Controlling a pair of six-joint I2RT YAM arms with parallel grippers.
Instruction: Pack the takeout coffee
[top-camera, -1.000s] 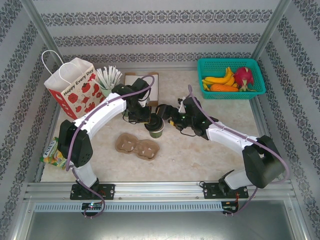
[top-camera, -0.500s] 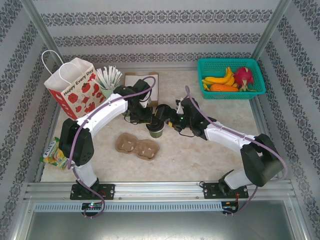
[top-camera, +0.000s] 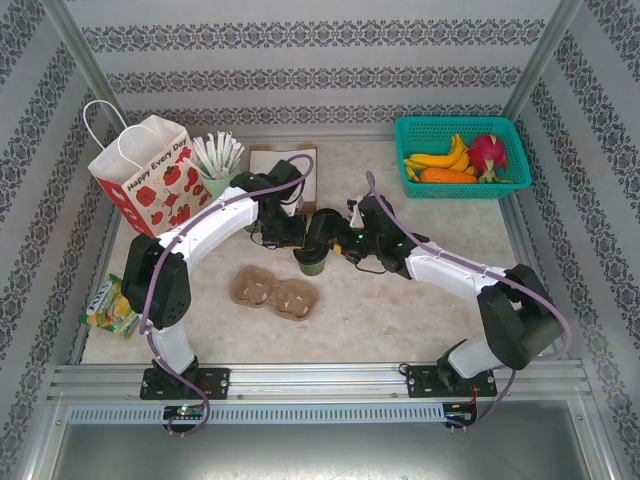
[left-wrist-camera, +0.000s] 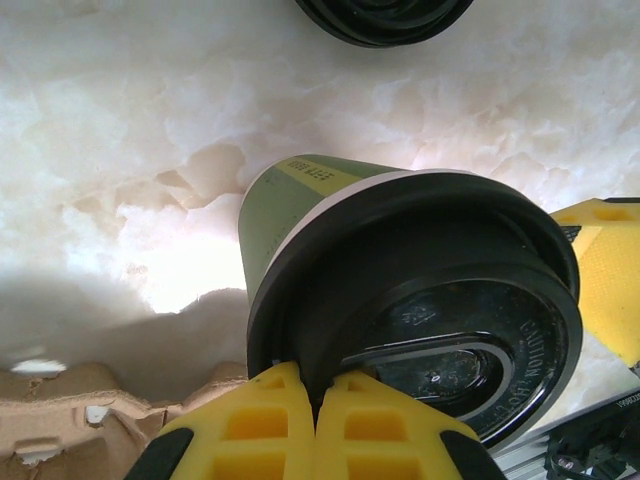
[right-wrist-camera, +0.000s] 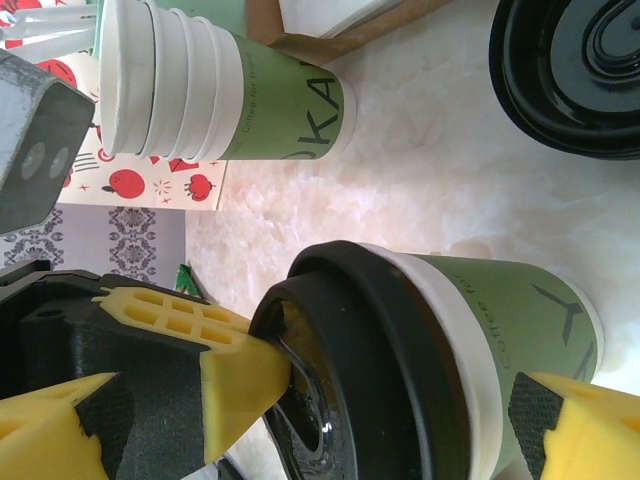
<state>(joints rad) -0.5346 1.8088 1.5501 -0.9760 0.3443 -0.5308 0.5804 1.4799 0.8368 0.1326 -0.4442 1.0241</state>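
Bag (top-camera: 150, 185) stood well off the left hand's outer side, and the carrier (top-camera: 275, 292) sat just behind that hand, toward the bases. Neither was loaded.

Cup (left-wrist-camera: 290, 210) stood upright on the table right under the left gripper (left-wrist-camera: 318, 425) and between the fingers of the right gripper (right-wrist-camera: 320, 425). Right jaws were spread full wide, one finger on either side of the cup, holding nothing. Couldn't tell if either pad touched the wall. Left jaws were fully closed with the tips bearing on the lid (left-wrist-camera: 440, 300) rim, and I saw no real grip.

Risks, my read:
- An off-centre push on the rim could cock the lid or tip the cup over.
- A hard squeeze from the right hand could crush the paper wall and pop the lid – spill.
- A loose lid (left-wrist-camera: 385, 15) just beyond the left tips could get knocked.
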